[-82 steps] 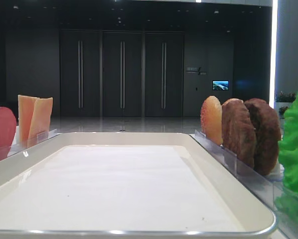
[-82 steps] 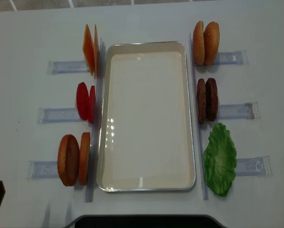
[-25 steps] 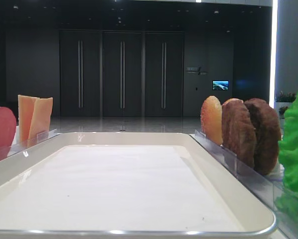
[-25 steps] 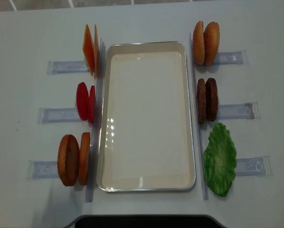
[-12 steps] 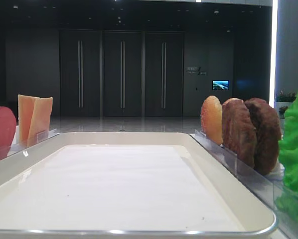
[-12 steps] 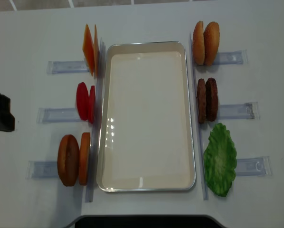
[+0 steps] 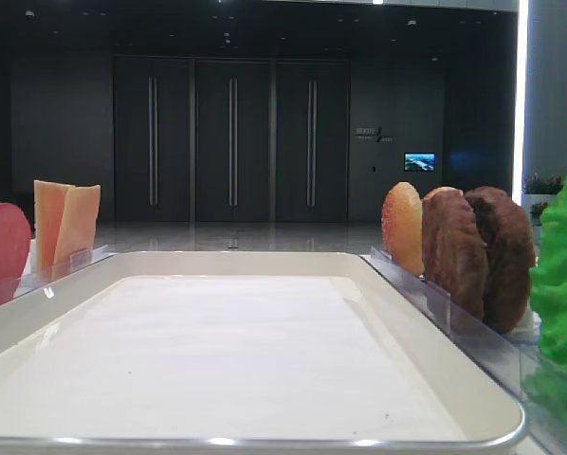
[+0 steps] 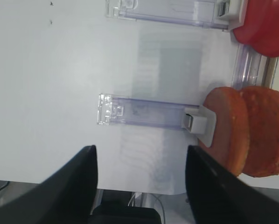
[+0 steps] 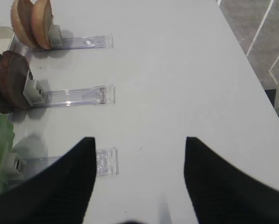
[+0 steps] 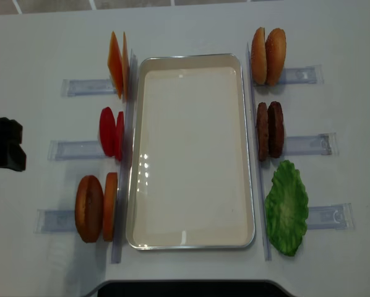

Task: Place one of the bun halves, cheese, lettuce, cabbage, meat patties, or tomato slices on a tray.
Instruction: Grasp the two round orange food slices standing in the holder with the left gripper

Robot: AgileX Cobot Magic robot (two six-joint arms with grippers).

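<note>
Tray [image 10: 191, 241]: centre of the overhead view, white lining bare; nothing placed yet.

Bun halves [image 10: 95, 208]: lower left, standing on edge in a clear holder [image 10: 55, 221] just beside the tray's left rim. In the left wrist view they sit at the right edge [image 8: 244, 135], orange-brown, upright against the holder's clip.

Lettuce [image 10: 286, 207]: lower right, just beside the tray's right rim.

Tomato slices [image 10: 111, 132]: mid left, on edge.

Patties [image 10: 270, 130]: mid right, on edge.

Cheese [image 10: 117, 65]: upper left, on edge. A second bun pair [image 10: 268, 55] stands upper right.

Step in hand, as judged: the left arm approaches a left-side item, probably the buns or tomato. To do it well, line the jaws across the thin disc's two flat faces, take only the outer one, lift straight up out of the holder, then lay it flat on the lining.

Left gripper [image 8: 140, 186]: lower frame of its wrist view, jaws wide apart, holding nothing, over bare table near the buns.

Right gripper [image 9: 138, 177]: jaws wide apart, empty, over bare table at lower right.
</note>
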